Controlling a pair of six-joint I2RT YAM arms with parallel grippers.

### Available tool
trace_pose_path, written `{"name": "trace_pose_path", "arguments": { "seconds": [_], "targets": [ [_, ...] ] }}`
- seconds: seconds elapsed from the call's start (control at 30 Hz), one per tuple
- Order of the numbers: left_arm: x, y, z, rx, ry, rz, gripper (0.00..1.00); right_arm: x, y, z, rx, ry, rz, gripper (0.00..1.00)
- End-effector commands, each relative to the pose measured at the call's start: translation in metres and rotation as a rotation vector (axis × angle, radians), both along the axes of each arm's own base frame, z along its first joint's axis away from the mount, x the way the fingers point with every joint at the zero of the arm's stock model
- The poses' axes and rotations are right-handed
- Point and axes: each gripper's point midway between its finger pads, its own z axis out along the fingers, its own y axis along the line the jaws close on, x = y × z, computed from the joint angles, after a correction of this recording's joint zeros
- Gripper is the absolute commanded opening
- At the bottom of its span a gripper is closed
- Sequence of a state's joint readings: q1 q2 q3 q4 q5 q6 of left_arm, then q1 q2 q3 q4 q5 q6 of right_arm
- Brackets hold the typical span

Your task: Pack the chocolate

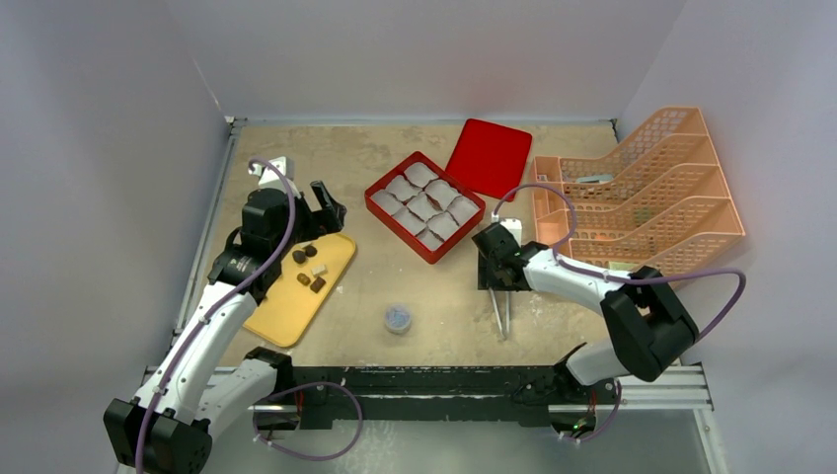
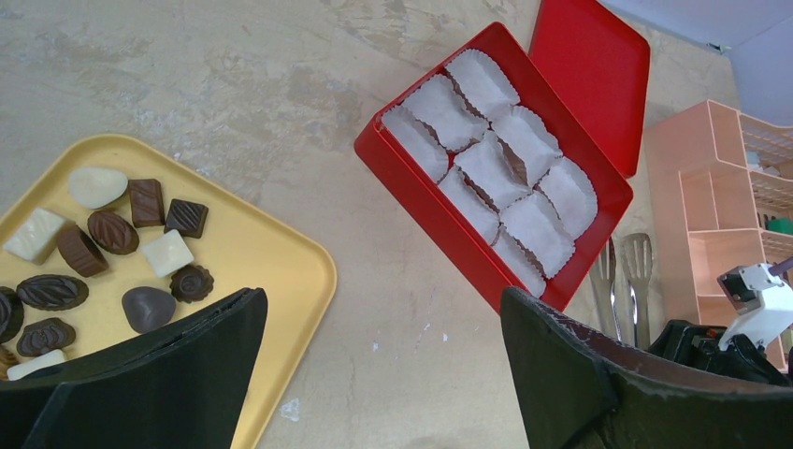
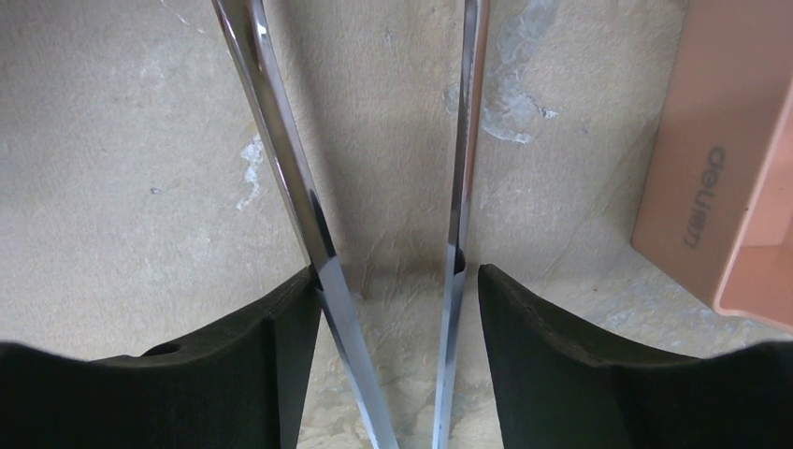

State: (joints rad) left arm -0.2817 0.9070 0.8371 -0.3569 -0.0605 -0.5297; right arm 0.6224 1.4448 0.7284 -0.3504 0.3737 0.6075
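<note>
left gripper (image 2: 382, 299), jaws apart, near chocolate (image 1: 308, 267) at frame left; right gripper (image 3: 397, 273), open, straddles tongs (image 1: 504, 316) right of centre.

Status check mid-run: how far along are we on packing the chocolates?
Done: the red plastic box is open, its flat red lid beside it, white paper liners in place. In hand: the right gripper straddles the metal tongs, jaws open; the left gripper hovers open near the yellow tray. Left: every chocolate seen sits on that tray; none shows in a liner.
</note>
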Motion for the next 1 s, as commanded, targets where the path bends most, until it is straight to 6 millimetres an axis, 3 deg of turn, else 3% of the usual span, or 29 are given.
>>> {"name": "trace_pose_path", "arguments": {
  "seconds": [0.0, 0.63, 0.97],
  "targets": [
    [0.003, 0.002, 0.011, 0.009, -0.054, -0.002, 0.95, 0.003, -0.002, -0.005, -0.010, -0.023, -0.035, 0.64],
    [0.001, -0.004, 0.010, 0.004, -0.055, -0.043, 0.93, -0.006, 0.000, 0.005, -0.008, -0.011, -0.027, 0.48],
    [0.002, -0.008, 0.009, -0.005, -0.049, -0.057, 0.92, -0.013, -0.005, 0.064, 0.011, -0.038, -0.044, 0.45]
  ]
}}
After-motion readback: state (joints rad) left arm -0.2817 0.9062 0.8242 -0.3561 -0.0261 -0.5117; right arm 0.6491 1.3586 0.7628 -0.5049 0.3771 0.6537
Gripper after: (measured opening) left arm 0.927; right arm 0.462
